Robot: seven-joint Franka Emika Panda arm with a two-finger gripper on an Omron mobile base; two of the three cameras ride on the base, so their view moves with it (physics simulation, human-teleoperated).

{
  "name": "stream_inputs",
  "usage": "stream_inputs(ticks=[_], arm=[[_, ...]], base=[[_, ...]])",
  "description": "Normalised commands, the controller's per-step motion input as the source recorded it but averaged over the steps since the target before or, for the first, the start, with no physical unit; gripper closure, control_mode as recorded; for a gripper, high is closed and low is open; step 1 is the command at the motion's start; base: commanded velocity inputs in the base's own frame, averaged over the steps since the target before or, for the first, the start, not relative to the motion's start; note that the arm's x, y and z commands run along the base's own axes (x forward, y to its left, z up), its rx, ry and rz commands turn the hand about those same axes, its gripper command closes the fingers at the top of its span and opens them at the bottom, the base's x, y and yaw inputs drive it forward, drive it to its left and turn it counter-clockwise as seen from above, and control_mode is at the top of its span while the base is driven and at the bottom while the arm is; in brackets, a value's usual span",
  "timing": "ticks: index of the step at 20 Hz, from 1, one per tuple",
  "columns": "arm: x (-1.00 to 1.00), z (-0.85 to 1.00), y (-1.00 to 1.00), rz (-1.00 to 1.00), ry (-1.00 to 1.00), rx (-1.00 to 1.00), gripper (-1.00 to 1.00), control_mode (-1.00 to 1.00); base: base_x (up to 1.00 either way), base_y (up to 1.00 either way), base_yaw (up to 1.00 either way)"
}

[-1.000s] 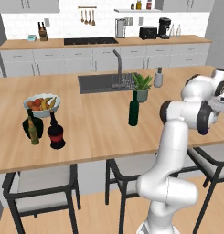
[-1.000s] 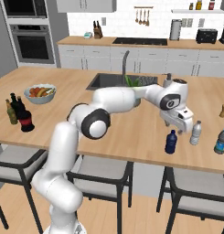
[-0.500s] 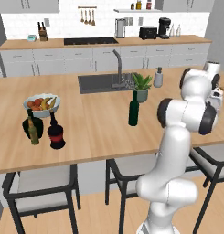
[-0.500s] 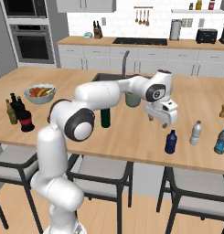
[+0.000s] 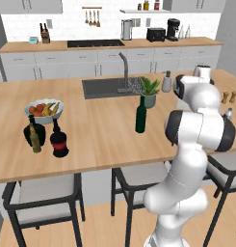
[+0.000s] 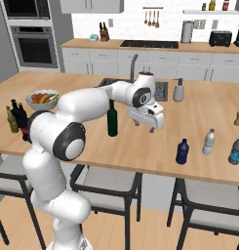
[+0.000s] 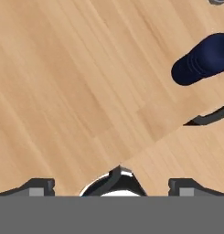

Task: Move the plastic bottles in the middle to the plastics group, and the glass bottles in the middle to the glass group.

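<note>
In the hand view, the dark blue bottle [image 7: 202,61] at the upper right runs off the right edge, so only its rounded left end can be seen. In the left base view, the white arm [image 5: 199,125] hides the right part of the bench [image 5: 105,140], and the clear water bottle [image 5: 228,114] shows just its cap beside the arm. At the left of the right base view, the arm covers most of the black bottle with the red band [image 6: 24,128]. At that view's right edge, another blue bottle [image 6: 236,150] is partly cut off.
</note>
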Motion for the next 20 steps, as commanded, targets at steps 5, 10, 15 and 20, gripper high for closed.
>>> stream_inputs(ticks=[5, 10, 15, 20], arm=[[-0.03, 0.46, 0.55, 0.16, 0.00, 0.00, -1.00, -1.00], [-0.22, 0.48, 0.45, 0.10, 0.00, 0.00, -1.00, -1.00], [-0.05, 0.14, 0.51, 0.08, 0.00, 0.00, -1.00, -1.00], [0.09, 0.01, 0.37, 0.03, 0.00, 0.00, -1.00, -1.00]], base=[[0.00, 0.00, 0.00], [0.00, 0.00, 0.00], [0.00, 0.00, 0.00], [0.00, 0.00, 0.00]])
